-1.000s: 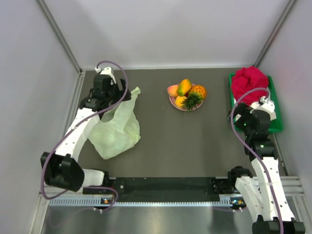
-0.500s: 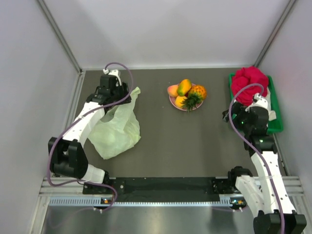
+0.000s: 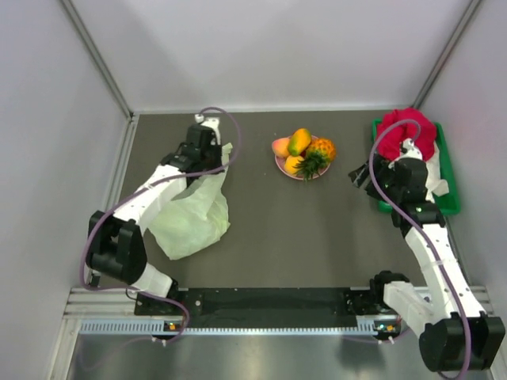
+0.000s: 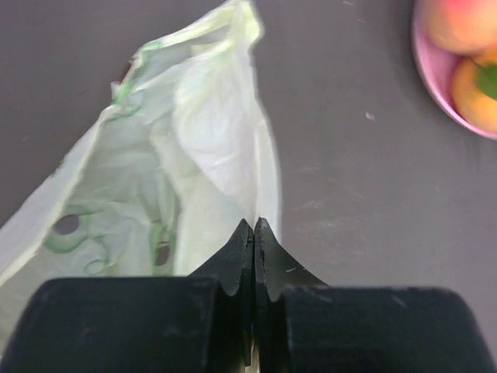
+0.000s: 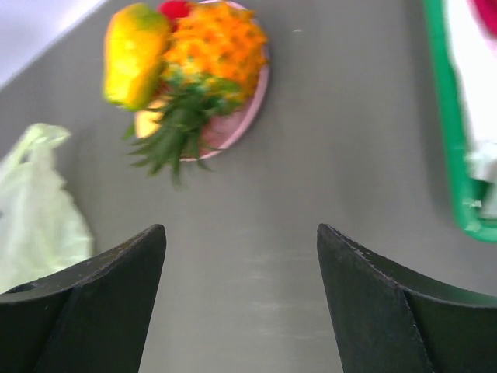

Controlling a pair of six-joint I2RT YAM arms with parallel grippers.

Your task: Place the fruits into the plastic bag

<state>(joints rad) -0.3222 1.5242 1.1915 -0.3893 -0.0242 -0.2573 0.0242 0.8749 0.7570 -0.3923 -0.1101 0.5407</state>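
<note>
Obs.: the fruits (image 3: 303, 154) were all piled on the pink plate (image 3: 280, 165): orange-yellow ones, a small pineapple (image 5: 213, 47) with its green crown pointing off the plate's near rim, and a red one (image 5: 175, 8) just showing behind it.

The plastic bag (image 3: 190, 214) lay crumpled on the table (image 3: 301, 229) with one edge held up, well to the left of the plate, and you had nothing in it that showed.

Your left gripper (image 4: 254, 225) sat left of the plate at the bag's far end. Its fingers were clenched tight together, with the bag's thin edge running into the tips.

Your right gripper (image 5: 241, 229) hung to the right of the plate, between it and the green tray (image 3: 451, 202). Its fingers were spread wide, with only bare table between them.

A red cloth bundle (image 3: 405, 131) sat in the tray, farther right of the plate.
</note>
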